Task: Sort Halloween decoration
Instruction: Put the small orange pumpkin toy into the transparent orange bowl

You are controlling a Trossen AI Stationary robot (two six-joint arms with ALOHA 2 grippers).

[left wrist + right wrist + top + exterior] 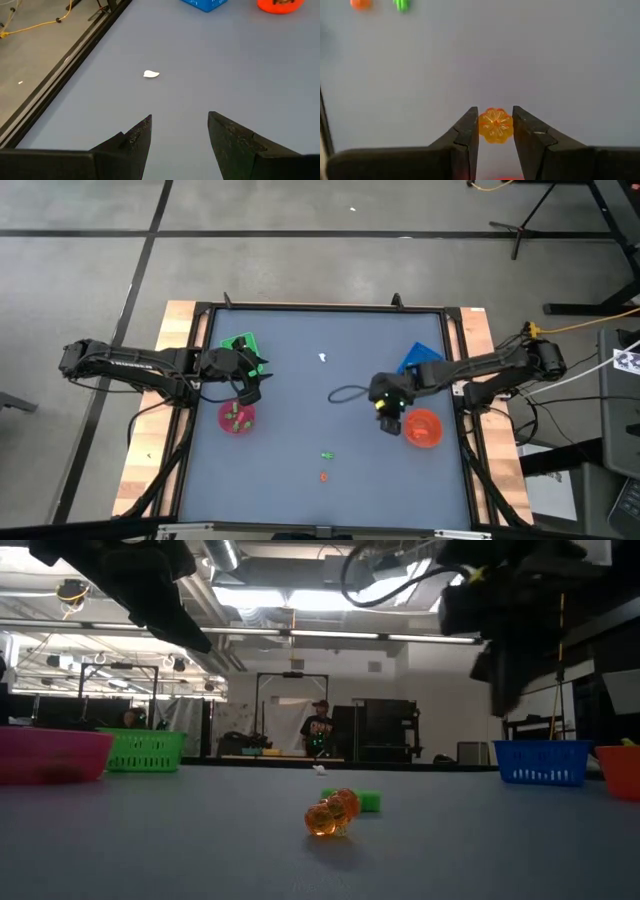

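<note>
My right gripper point(495, 111) is shut on a small orange pumpkin figure point(495, 125). In the high view it hangs above the table just left of the orange bowl point(423, 428). My left gripper point(180, 120) stands open with nothing in it, above the far rim of the pink bowl point(237, 417) and beside the green tray point(240, 345). Loose figures lie on the table: a white one point(323, 358) toward the far side, and a green one point(327, 455) and an orange one point(323, 476) near the front edge. My right gripper pinches the pumpkin figure by its two opposite sides point(482, 125) between its two fingers, close to their free ends. The fingers slant steeply down at it from the table's right. The pumpkin is lifted clear of the table.
The blue tray point(420, 358) stands at the far right, behind my right arm. The pink bowl holds a few small figures. A dark cable loop point(347, 393) lies left of the right gripper. Open table stretches between the two arms.
</note>
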